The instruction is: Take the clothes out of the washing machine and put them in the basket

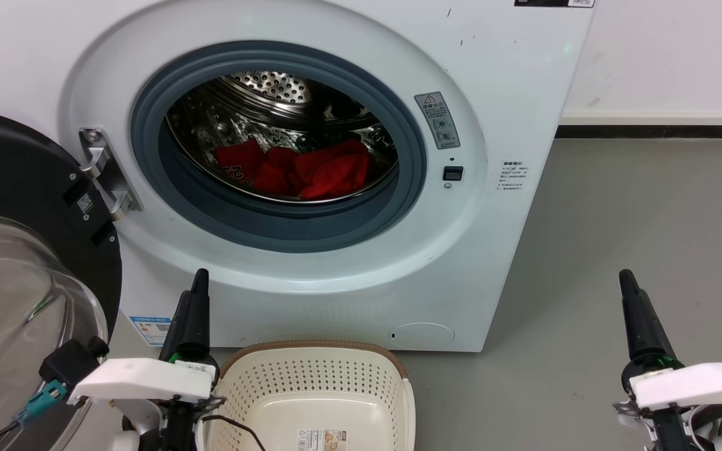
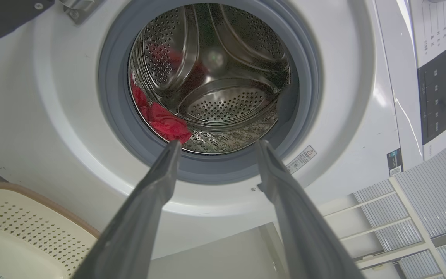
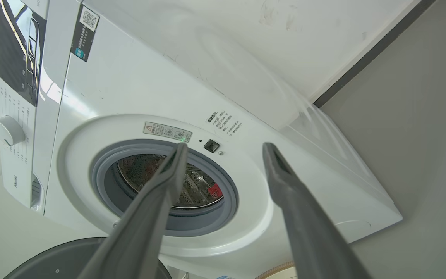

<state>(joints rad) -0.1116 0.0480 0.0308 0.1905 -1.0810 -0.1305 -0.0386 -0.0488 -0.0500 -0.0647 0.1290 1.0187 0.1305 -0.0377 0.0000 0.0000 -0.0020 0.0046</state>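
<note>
The white washing machine (image 1: 511, 94) stands with its porthole uncovered. Red clothes (image 1: 298, 169) lie bunched at the bottom of the steel drum, white lettering showing on the left piece. On the floor just in front sits the cream basket (image 1: 317, 346), with nothing inside but a label. My left gripper (image 1: 200, 279) is at the basket's left, below the porthole; in the left wrist view it (image 2: 219, 145) is open, pointing at the drum and the clothes (image 2: 165, 124). My right gripper (image 1: 627, 279) is low over the floor to the machine's right, open (image 3: 225, 147).
The black-framed glass door (image 1: 16, 250) is swung wide at the left, close beside my left arm. Grey floor (image 1: 637, 250) stretches to the machine's right, up to a white wall with a dark skirting. A cable hangs over the basket's front left corner.
</note>
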